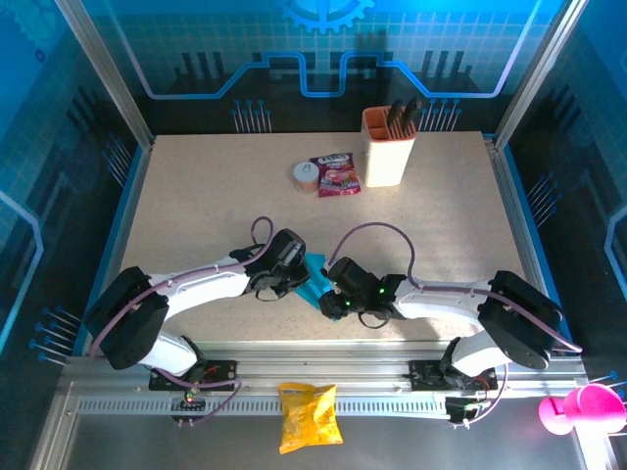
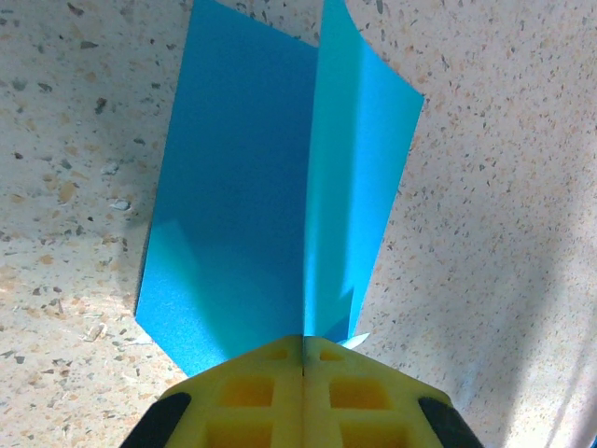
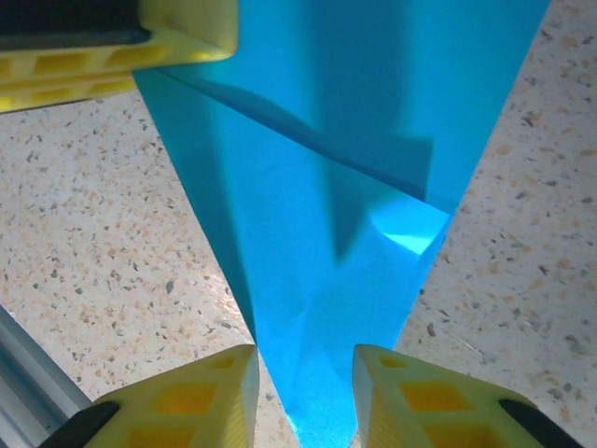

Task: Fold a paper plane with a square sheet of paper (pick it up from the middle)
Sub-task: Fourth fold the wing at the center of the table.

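Square sheet of paper (image 1: 313, 279) lies on the desk (image 1: 196, 206) near the front edge, centre, between the two arms; it is partly folded into a tapered shape with a raised centre crease. In the top view the two wrists cover most of it, leaving a small blue patch showing. Left end effector (image 2: 303, 353): yellow fingers pressed together, pinching the upright crease at one end of the sheet, with the flaps falling away to either side onto the desk. Right end effector (image 3: 306, 378): fingers spread, with the pointed tip of the sheet lying flat on the desk between them; cannot tell whether either finger touches the edge. In the right wrist view a yellow finger (image 3: 140, 37) of the left arm sits at the far end of the sheet. Other items, all well apart from the paper: red-purple snack packet (image 1: 336, 174) with a small round roll (image 1: 306, 174) just beside it, and a cream-orange holder (image 1: 386, 147) with dark handles standing in it, at the far side of the desk. Yellow crisp bag (image 1: 309, 416) rests in front of the arm bases. Pink cup-like object (image 1: 578, 409) at the near right corner, off the desk.
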`<state>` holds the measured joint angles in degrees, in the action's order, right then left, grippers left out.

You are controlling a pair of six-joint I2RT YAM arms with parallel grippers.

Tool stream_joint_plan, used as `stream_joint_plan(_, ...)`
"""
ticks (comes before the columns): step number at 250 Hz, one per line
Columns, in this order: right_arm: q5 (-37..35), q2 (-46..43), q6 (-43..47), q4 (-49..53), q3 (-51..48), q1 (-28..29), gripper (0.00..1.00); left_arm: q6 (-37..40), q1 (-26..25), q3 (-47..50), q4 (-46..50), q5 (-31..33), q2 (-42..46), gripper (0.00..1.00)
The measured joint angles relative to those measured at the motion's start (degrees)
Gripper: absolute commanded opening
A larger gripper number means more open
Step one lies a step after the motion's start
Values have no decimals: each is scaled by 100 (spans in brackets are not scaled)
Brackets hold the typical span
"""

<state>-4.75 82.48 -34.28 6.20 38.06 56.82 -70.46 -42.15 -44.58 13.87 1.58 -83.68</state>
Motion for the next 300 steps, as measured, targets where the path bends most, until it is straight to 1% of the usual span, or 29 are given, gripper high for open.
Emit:
stream_joint_plan(13,-107,2,33,66,31,59,39,-17,0,0,0,0,0,0)
stream_joint_plan(39,-297,55,76,173,133,232,40,-63,0,7,0,0,11,0)
stream_joint_plan(94,-767,398,116,387,481,590,39,-166,0,13,2,0,111,0)
stream_joint_plan(138,-1099,592,111,518,562,693,38,-168,0,15,4,2,188,0)
stream_joint_plan(191,-1314,608,103,603,562,693,31,-168,0,15,24,2,195,0)
stream_joint_plan(243,-1329,629,83,601,562,693,21,-168,0,15,24,2,195,0)
stream_joint_plan(270,-1327,629,85,592,562,693,19,-168,0,15,24,2,195,0)
stream_joint_plan(300,-1329,649,76,577,562,693,14,-168,0,15,24,2,195,0)
